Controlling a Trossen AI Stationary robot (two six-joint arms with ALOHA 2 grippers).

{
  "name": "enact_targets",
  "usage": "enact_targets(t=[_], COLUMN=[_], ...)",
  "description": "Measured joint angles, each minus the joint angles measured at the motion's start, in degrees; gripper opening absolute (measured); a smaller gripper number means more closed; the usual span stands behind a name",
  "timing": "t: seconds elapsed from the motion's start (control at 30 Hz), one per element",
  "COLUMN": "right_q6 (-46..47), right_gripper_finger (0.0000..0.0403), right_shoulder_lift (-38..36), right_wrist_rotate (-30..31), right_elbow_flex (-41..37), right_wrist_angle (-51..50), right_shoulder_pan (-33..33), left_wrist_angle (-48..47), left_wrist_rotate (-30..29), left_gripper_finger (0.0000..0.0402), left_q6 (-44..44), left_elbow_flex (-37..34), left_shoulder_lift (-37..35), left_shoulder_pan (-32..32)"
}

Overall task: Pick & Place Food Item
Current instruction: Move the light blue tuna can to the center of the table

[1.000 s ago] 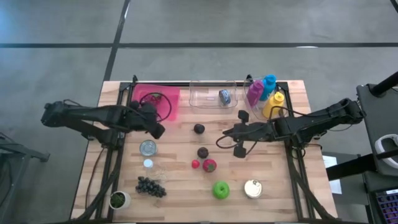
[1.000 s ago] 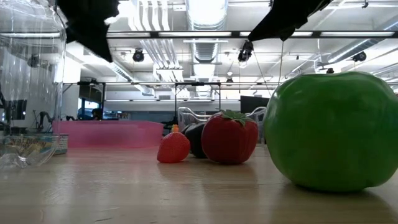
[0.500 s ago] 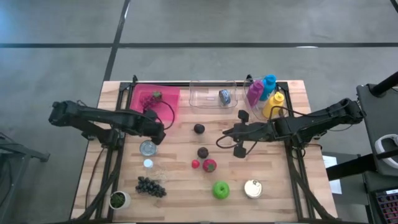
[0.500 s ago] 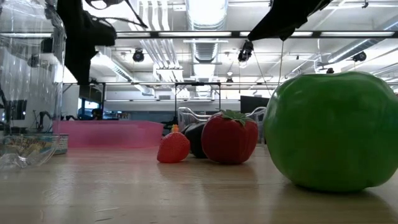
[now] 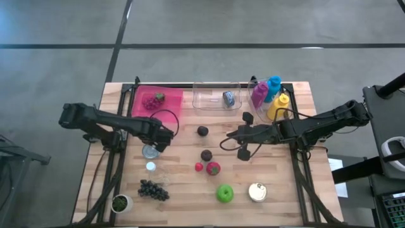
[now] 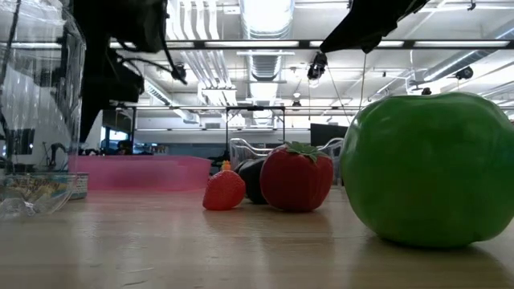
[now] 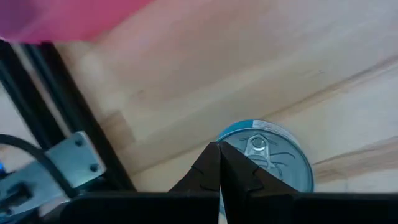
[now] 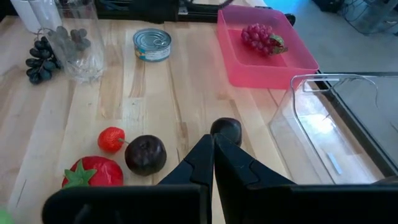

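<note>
The left end effector (image 5: 166, 137) hangs with its fingers pressed together and nothing between them, just above a silver tin can (image 5: 150, 151) with a blue rim, near the front edge of the pink tray (image 5: 173, 107). In the left wrist view the two dark fingers (image 7: 214, 167) meet in a point right over the can's pull-tab lid. A bunch of red grapes (image 5: 152, 99) lies inside the pink tray, well apart from that end effector.

The right end effector (image 5: 223, 143) is likewise pressed together and empty, held over the middle of the counter (image 5: 183, 190). Just beyond its tip sits a dark plum (image 5: 202, 131), and a second dark plum (image 5: 206, 155) lies nearer the front, beside a red tomato (image 5: 214, 168) and a small strawberry (image 5: 199, 167).

A clear plastic bin (image 5: 215, 97) stands at the back next to the tray. Coloured bottles (image 5: 270, 96) cluster at the back right corner. Toward the front lie a green apple (image 5: 224, 193), a gold-lidded can (image 5: 257, 192), a bunch of dark grapes (image 5: 153, 189) and a clear glass (image 8: 81, 38).
</note>
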Motion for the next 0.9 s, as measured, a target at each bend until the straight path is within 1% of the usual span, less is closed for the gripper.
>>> enact_targets(t=[0.1,0.23,0.4,0.7,0.9], right_q6=[0.00,0.00,0.00,0.00,-0.02], right_gripper_finger=[0.0008,0.0008,0.0008,0.0008,0.0008], right_shoulder_lift=[0.00,0.00,0.00,0.00,0.00], right_wrist_rotate=[0.00,0.00,0.00,0.00,0.00], right_elbow_flex=[0.00,0.00,0.00,0.00,0.00], right_wrist_angle=[0.00,0.02,0.09,0.14,0.16], right_shoulder_pan=[0.00,0.00,0.00,0.00,0.00], left_wrist_angle=[3.69,11.12,14.42,19.52,25.78], left_wrist_rotate=[2.02,4.76,7.60,7.71,7.07], left_gripper_finger=[0.0001,0.0001,0.0001,0.0001,0.0001], left_q6=[-0.13,0.51,0.50,2.37,6.69], left_elbow_flex=[-2.79,-6.16,-9.42,-10.31,-10.38], left_shoulder_lift=[0.00,0.00,-0.02,-0.22,-0.20], left_shoulder_pan=[0.65,0.89,0.89,0.89,0.89])
